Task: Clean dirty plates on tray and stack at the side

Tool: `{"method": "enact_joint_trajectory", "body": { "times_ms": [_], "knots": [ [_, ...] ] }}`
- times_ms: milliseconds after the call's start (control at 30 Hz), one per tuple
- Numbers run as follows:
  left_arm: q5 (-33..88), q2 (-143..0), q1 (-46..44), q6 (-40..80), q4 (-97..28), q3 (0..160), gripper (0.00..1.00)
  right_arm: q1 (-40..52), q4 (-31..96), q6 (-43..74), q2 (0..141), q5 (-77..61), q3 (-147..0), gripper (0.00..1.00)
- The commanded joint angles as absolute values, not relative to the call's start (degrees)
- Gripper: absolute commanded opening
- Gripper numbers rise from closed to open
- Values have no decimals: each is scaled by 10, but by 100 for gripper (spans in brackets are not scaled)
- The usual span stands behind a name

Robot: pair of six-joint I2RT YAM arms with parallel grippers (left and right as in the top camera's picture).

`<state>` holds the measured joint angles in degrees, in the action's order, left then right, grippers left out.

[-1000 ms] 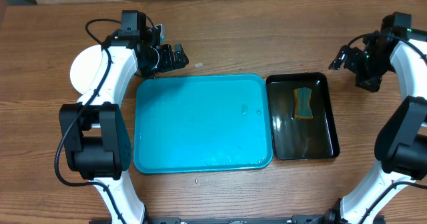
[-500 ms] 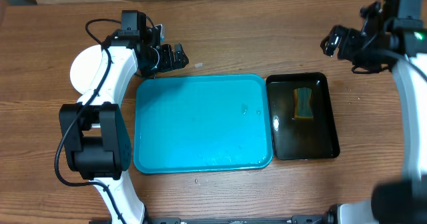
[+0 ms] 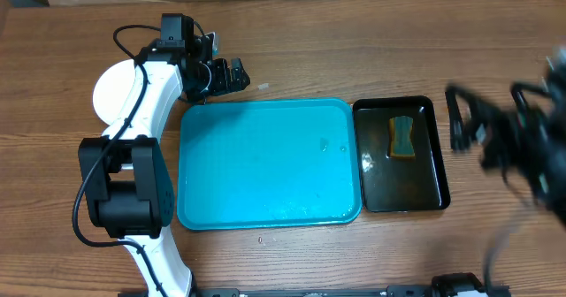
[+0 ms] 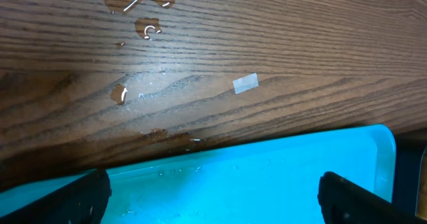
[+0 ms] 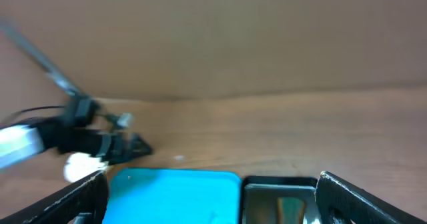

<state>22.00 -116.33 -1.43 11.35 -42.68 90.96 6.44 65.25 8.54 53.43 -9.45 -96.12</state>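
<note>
Starting with the wooden bench (image 3: 354, 49), we find it carrying everything in view. The turquoise tray (image 3: 265, 164) sits at its middle, long axis running left to right, with no plate on it, only a wet sheen and a few droplets. The left arm (image 3: 133, 182) reaches up along the tray's left side. The right arm (image 3: 522, 147) is a dark blur at the right edge of the overhead view, so we cannot read its pose there.

Just right of the turquoise tray lies the narrower black tray (image 3: 424, 186), its long axis running front to back. The plates (image 3: 108, 89) rest flat and face up on the bench beyond the tray's far left corner, mostly hidden under the left arm. Only a white round edge shows, so we cannot count them. Being round, they have no long axis to line up with.

The left end effector (image 3: 235, 76) hovers over the bench by the tray's far edge, fingers spread wide and holding nothing. The plates lie to its left, so this arm is much the nearer. The right end effector (image 5: 213, 201) is likewise spread and empty in its wrist view. A yellow-and-green sponge (image 3: 402, 136) lies in the black tray.

We judge the stacking to be finished.
</note>
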Motion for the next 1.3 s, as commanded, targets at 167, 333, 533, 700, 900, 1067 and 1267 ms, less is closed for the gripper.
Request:
{"method": "enact_joint_trajectory", "body": {
  "times_ms": [167,333,533,700,900,1067,1267],
  "knots": [
    [216,-1165,-15,103,-429,920,100,70,635,83,345,-69,-899,100],
    [216,-1165,-15,103,-429,920,100,46,543,81,236,-69,-765,100],
    [216,-1165,-15,103,-429,920,100,20,349,81,136,-92,-547,100],
    [216,-1165,-15,103,-429,920,100,18,108,81,96,-116,-372,100],
    [216,-1165,-15,103,-429,920,100,12,-78,92,58,-117,-214,100],
    [216,-1165,-15,103,-429,920,100,1,-90,92,4,-116,-129,100],
    [216,-1165,-15,103,-429,920,100,-15,-114,102,2,-116,-59,100]
  ]
}}
